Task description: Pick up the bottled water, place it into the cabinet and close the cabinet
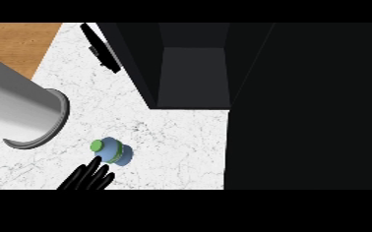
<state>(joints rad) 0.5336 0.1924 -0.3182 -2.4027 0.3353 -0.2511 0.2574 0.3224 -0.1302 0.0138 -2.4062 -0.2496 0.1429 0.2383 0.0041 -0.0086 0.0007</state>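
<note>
Grey cylinder, black hand
At left is a smooth grey cylinder with a rimmed end; the hand [88,177] is black, slim-fingered.

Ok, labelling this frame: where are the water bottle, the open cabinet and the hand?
water bottle [112,151]: head view, blue body.
cabinet [193,76]: head view, inner floor.
left hand [88,177]: head view, fingers.

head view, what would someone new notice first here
The big black cabinet fills the upper middle and right, its door swung open to the right over the white marbled counter. At lower left a blue bottled water with a green cap stands on the counter, with a black hand just below it, fingers straight. A grey cylinder enters from the left edge.
</note>
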